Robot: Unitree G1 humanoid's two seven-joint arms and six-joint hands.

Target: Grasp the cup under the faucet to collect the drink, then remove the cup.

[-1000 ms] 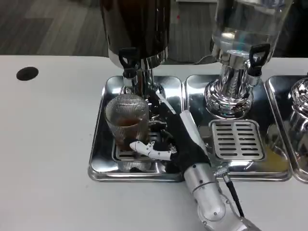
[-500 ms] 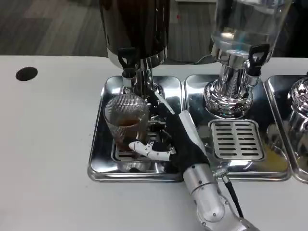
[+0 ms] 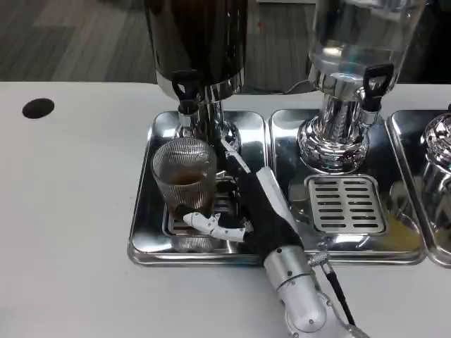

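Nearest us, our right robot hand point(image 3: 248, 211) wraps its fingers around the ribbed clear glass cup point(image 3: 184, 176) holding some brown drink, standing on the shiny steel drip tray point(image 3: 144, 232) on the white worktop point(image 3: 70, 211), below the black-handled faucet point(image 3: 185, 88).

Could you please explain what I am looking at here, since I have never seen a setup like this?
This is the view from a camera on a humanoid robot's head, looking down at a white table. The silver arm ending in a white and black hand is its right hand. Its fingers wrap around a ribbed glass cup holding a little brown drink. The cup stands on a shiny metal tray, under the black faucet of a dark drink dispenser. Beside it stands a clear dispenser on its own tray.
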